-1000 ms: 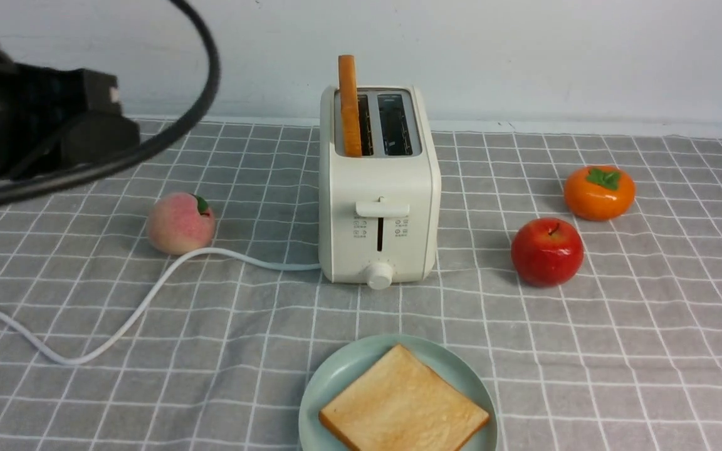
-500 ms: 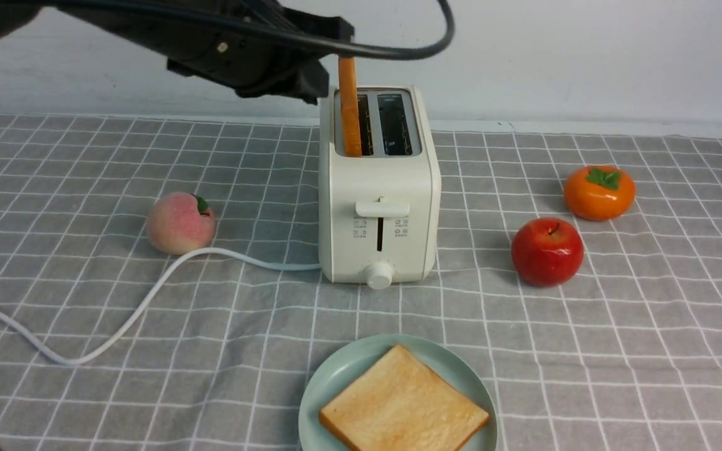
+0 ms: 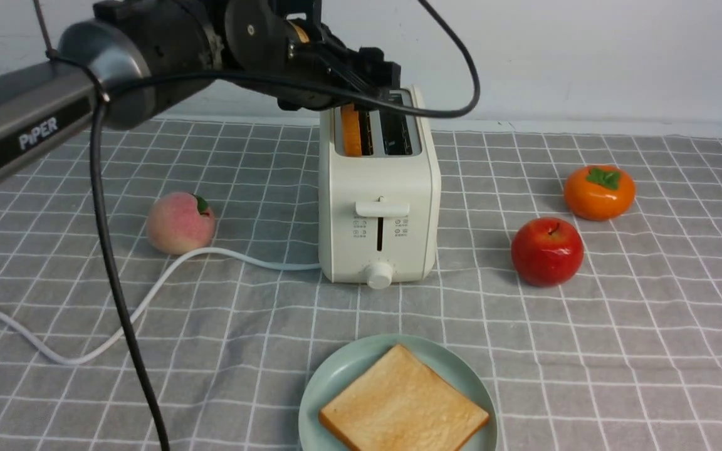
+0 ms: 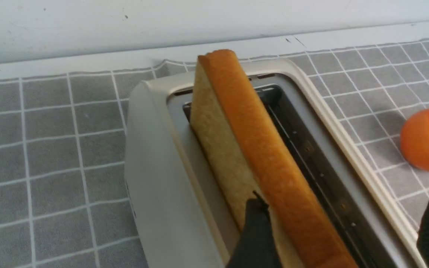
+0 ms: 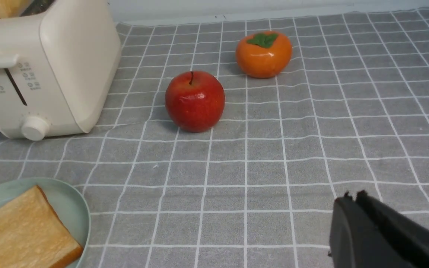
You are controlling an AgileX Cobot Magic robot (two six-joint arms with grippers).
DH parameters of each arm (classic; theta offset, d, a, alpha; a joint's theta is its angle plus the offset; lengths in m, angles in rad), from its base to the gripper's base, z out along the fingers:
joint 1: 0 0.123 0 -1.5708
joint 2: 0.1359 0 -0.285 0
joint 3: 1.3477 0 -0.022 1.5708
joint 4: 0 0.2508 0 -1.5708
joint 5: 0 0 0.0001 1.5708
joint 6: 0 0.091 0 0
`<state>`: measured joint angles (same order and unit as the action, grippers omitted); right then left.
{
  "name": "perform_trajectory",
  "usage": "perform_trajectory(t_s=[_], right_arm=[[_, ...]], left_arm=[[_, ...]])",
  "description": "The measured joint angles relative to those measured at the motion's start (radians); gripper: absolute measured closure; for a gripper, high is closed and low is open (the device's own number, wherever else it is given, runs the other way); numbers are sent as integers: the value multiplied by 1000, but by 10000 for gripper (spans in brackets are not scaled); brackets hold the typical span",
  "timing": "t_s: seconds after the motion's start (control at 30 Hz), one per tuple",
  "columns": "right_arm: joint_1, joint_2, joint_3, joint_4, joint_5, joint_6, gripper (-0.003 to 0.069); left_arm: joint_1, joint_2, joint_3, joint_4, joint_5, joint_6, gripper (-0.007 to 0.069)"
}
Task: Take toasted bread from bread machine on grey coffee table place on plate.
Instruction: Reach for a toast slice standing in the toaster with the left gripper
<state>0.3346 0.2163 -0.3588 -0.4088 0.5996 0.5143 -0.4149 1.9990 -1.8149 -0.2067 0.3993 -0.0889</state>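
Observation:
The cream-white bread machine (image 3: 378,207) stands mid-table on the grey coffee table (image 3: 586,351). One toasted bread slice (image 4: 259,149) stands upright in its left slot (image 3: 351,130), with its top hidden behind my left gripper (image 3: 370,88) in the front view. The left gripper (image 4: 344,201) is open and straddles that slice without touching it: one finger lies by the slice's pale face, the other past the toaster's far rim. A second slice (image 3: 402,404) lies flat on the mint-green plate (image 3: 336,376). My right gripper (image 5: 352,195) is shut and empty, high over the cloth.
A peach (image 3: 180,223) sits left of the toaster, beside its white cord (image 3: 148,300). A red apple (image 3: 547,252) and an orange persimmon (image 3: 599,192) sit to the right. The left arm's black cable (image 3: 116,269) hangs down at the left. A white wall runs along the back.
My left arm has swung from the far left to above the toaster, and its jaws have opened around the standing slice. The right gripper has come down a little.

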Motion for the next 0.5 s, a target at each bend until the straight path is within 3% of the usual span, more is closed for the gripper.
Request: perform_trajectory(t_s=[0.13,0.2,0.23,0.27,0.3,0.5], right_arm=[[0,0,0,0,0,0,659],[0,0,0,0,0,0,659],[0,0,0,0,0,0,659],[0,0,0,0,0,0,659],[0,0,0,0,0,0,658],[0,0,0,0,-1,0,657]], left_arm=[[0,31,0,9,-30,-1,195],[0,37,0,9,-28,-24,335],[0,37,0,9,-28,-29,352],[0,29,0,14,-24,-44,478],[0,21,0,21,-13,-50,542],[0,-123,0,34,35,-62,519]])
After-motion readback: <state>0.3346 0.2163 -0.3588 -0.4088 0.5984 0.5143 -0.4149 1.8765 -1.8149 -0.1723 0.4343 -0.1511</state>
